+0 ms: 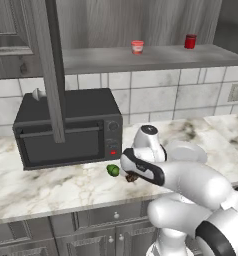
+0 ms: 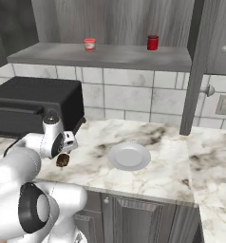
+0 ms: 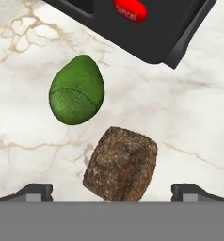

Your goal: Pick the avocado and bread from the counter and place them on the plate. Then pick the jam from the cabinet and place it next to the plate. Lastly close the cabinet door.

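Open jaws poised over bread and avocado on the marble counter [image 1: 51, 187].

The microwave [image 1: 66, 127] stands behind, its front corner cut off in the hand view. The white plate [image 2: 129, 156] lies well apart to the right. The gripper [image 3: 111, 190] hangs with jaws spread wide, the bread [image 3: 121, 164] between the tips. The avocado [image 3: 77, 90] lies just beside it, long axis toward the microwave. The arm hides part of the bread in the left base view.

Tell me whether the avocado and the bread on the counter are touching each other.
Apart. The hand view shows the avocado and the bread lying close together, with a narrow strip of bare marble counter plainly between them.
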